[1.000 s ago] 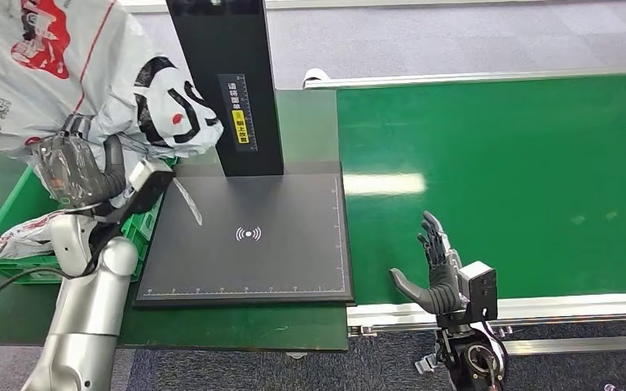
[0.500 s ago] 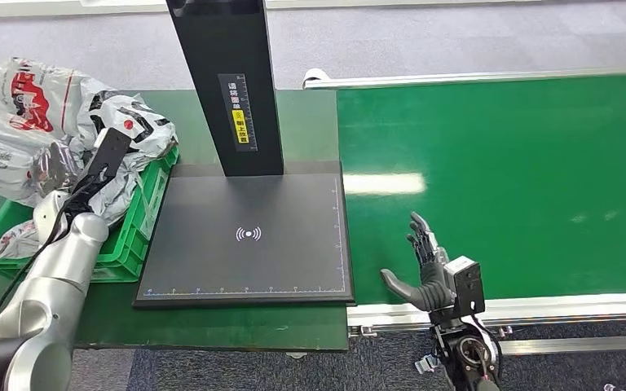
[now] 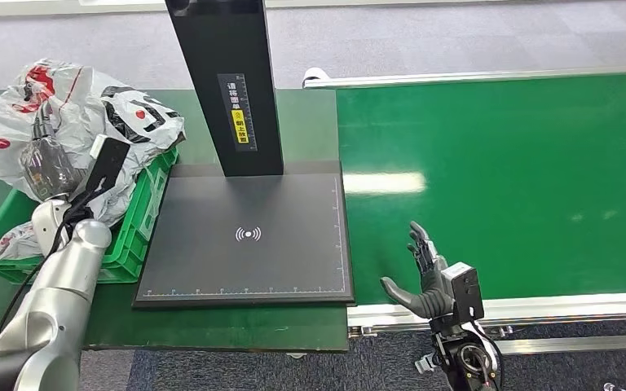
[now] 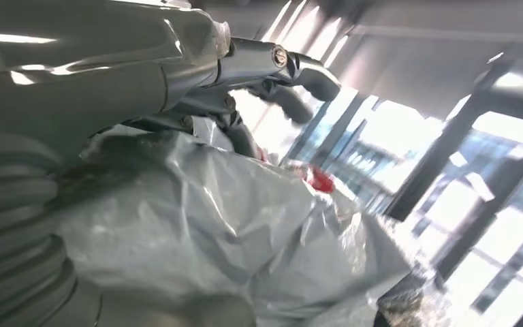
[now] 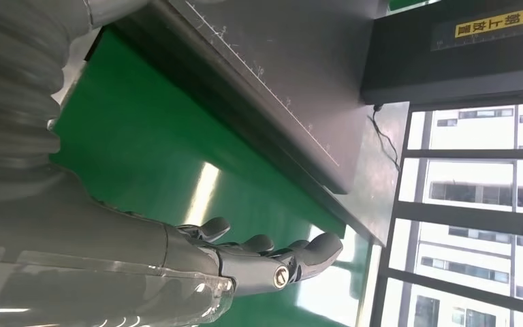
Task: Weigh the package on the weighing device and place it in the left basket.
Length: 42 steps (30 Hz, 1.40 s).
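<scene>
Left hand [image 3: 46, 167] now resting on bag [image 3: 90, 122] lowered onto basket [image 3: 143, 216], grip unclear, right hand [image 3: 424, 281] spread, slightly lower

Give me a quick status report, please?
Left hand on white package over green basket. Right hand open, idle. Scale platform bare.

The package [image 3: 90, 114] no longer hangs high over the far left corner of the table; it now lies lower, on the green basket [image 3: 143, 220], bunched up and spreading over the basket's far rim. The left hand [image 3: 47, 167] sits further left than a second ago and rests on the package, its arm dropped lower and stretched toward the basket. The right hand [image 3: 422, 281], fingers spread, is a little lower and nearer the conveyor's front edge.
</scene>
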Each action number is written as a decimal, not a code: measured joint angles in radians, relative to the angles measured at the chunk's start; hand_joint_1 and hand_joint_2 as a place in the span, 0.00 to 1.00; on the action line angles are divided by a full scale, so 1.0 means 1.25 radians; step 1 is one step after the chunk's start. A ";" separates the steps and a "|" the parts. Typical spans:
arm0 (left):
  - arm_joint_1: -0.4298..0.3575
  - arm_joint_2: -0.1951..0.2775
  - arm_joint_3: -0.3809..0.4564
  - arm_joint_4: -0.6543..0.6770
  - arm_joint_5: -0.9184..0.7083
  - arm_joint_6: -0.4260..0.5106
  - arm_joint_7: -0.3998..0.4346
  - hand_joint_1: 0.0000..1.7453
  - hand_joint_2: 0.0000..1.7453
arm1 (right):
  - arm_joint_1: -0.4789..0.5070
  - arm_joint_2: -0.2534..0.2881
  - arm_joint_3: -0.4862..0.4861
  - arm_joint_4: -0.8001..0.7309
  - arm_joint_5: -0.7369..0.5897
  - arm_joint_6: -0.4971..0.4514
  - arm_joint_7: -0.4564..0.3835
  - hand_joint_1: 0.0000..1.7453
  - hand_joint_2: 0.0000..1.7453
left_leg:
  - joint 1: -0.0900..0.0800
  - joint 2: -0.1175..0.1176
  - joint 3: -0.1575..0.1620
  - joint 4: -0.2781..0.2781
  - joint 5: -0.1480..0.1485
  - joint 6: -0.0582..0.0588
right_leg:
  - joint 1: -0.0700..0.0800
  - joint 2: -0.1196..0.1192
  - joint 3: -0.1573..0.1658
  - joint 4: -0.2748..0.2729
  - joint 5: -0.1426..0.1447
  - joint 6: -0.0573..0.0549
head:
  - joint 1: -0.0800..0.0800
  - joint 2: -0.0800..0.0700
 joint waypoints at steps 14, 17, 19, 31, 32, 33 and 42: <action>0.158 -0.125 0.113 -0.391 0.355 -0.021 -0.337 0.00 1.00 | 0.030 -0.015 0.000 -0.027 -0.016 -0.023 -0.016 0.00 1.00 | 0.000 0.000 0.000 0.000 0.000 0.000 | 0.000 0.000 0.000 0.000 0.000 0.000 | 0.000 0.000; 0.210 -0.126 0.058 -0.463 0.549 -0.114 -0.318 0.00 1.00 | 0.043 -0.020 -0.002 -0.051 -0.028 -0.027 -0.019 0.00 1.00 | 0.000 0.000 -0.001 0.000 0.000 0.000 | 0.000 0.000 -0.001 0.000 0.000 0.000 | 0.000 0.000; 0.245 -0.124 0.004 -0.505 0.628 -0.217 -0.301 0.00 1.00 | 0.050 -0.021 -0.004 -0.067 -0.045 -0.019 -0.025 0.00 1.00 | 0.000 0.000 -0.001 0.000 0.000 0.000 | 0.000 0.000 0.000 0.000 0.000 0.000 | 0.000 0.000; 0.410 -0.120 -0.269 -0.548 0.773 -0.699 -0.239 0.00 1.00 | 0.040 -0.006 -0.009 -0.100 -0.155 0.097 0.000 0.00 1.00 | 0.000 0.000 -0.001 0.000 -0.001 0.000 | 0.000 0.000 -0.001 0.000 0.000 0.000 | 0.000 0.000; 0.420 -0.122 -0.278 -0.541 0.780 -0.710 -0.235 0.00 1.00 | 0.038 -0.003 -0.007 -0.100 -0.152 0.096 0.004 0.00 1.00 | 0.000 0.000 -0.001 0.000 -0.001 0.000 | 0.000 0.000 -0.001 0.000 0.000 0.000 | 0.000 0.000; 0.428 -0.126 -0.286 -0.533 0.785 -0.718 -0.232 0.00 1.00 | 0.037 0.000 -0.004 -0.100 -0.151 0.094 0.008 0.00 1.00 | 0.000 0.000 -0.001 0.000 -0.001 0.000 | 0.000 0.000 -0.001 0.000 0.000 0.000 | 0.000 0.000; 0.459 -0.173 -0.323 -0.432 0.825 -0.736 -0.236 0.00 1.00 | 0.041 0.015 0.012 -0.112 -0.194 0.123 0.011 0.00 1.00 | 0.000 0.000 -0.001 0.000 -0.001 0.000 | -0.001 0.000 -0.001 -0.001 0.000 0.000 | 0.000 0.000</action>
